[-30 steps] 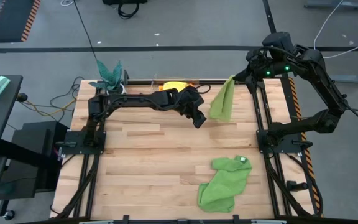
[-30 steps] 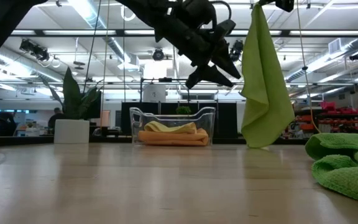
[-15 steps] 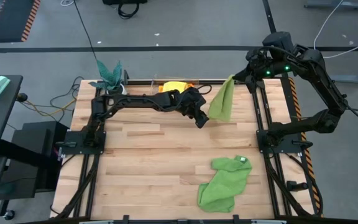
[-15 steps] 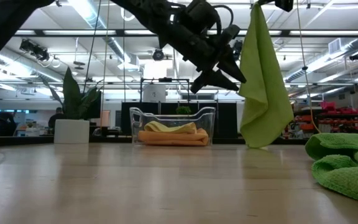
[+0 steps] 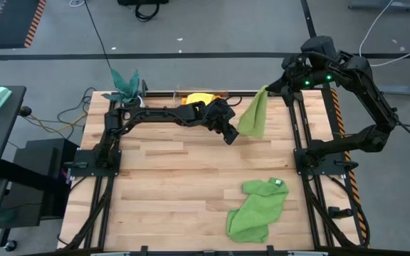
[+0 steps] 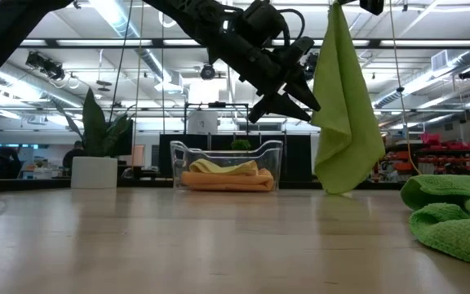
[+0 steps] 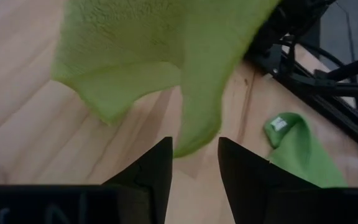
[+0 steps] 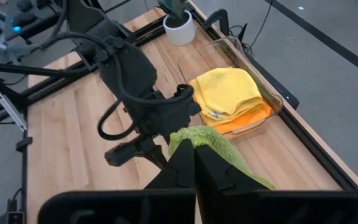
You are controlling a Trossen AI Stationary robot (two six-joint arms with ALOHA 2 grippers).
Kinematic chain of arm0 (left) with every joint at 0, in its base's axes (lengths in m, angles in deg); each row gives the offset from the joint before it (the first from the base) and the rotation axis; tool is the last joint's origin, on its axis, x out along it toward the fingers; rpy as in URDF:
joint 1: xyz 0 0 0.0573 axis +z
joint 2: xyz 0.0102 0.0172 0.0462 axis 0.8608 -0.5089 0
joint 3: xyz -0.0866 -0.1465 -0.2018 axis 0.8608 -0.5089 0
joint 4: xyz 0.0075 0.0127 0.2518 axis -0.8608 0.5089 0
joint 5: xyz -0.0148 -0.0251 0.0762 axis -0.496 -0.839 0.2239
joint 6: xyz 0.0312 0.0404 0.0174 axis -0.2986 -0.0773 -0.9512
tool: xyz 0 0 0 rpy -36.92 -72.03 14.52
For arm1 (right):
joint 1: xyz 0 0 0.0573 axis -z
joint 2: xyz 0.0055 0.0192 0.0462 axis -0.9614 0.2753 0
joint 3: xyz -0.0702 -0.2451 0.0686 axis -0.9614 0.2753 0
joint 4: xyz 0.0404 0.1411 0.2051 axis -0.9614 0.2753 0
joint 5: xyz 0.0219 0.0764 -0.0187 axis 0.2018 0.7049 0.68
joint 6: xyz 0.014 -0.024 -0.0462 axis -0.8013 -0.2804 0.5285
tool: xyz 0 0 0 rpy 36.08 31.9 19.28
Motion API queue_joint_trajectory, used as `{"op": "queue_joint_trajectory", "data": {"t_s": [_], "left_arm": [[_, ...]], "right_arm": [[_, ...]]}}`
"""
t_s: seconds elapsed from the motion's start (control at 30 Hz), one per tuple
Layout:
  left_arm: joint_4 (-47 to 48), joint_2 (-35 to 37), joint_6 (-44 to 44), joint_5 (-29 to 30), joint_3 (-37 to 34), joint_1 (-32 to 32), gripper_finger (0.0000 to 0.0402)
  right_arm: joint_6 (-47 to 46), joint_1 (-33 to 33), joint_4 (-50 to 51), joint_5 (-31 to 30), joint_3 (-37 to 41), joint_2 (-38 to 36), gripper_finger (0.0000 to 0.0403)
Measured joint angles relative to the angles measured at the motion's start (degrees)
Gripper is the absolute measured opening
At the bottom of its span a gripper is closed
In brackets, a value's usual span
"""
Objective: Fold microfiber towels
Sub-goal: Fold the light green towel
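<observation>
Pale wood planks make up the table (image 5: 162, 178), which stands on a grey floor, with a lit workshop behind it in the low view. At the far left corner sits a plant (image 5: 126, 84) in a white pot. Just right of it, along the far edge, a clear bin (image 6: 228, 166) holds the yellow towel (image 8: 226, 91) folded on top of the orange towel (image 8: 252, 119).

From the left, the left arm reaches across the far half of the table. Its gripper (image 5: 230, 135) hangs in the air with its fingers (image 7: 151, 169) apart, not gripping. The lower corner of the lime towel (image 5: 253, 116) dangles right at the gap between those fingers (in the left wrist view the tip of the cloth hangs just beyond them), and the gripper sits at the cloth's left edge.

The lime towel hangs upright, clear of the table, from its top corner. That corner is pinched in the right gripper (image 5: 267, 89), whose fingers (image 8: 209, 167) are closed tight on it, high above the far right part of the table.

Nearer the front right lies the mid-green towel (image 5: 256, 208), crumpled in a heap, its small white tag (image 5: 277, 183) on top at the far end, well apart from both grippers.
</observation>
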Motion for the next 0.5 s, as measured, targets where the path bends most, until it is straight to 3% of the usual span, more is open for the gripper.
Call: {"op": "queue_joint_trajectory", "data": {"t_s": [0.5], "left_arm": [[0.1, -2.5, -0.5, 1.9, 0.0, 0.3, 0.0133]], "right_arm": [[-0.6, 0.0, -0.6, 0.4, 0.0, 0.0, 0.0]]}}
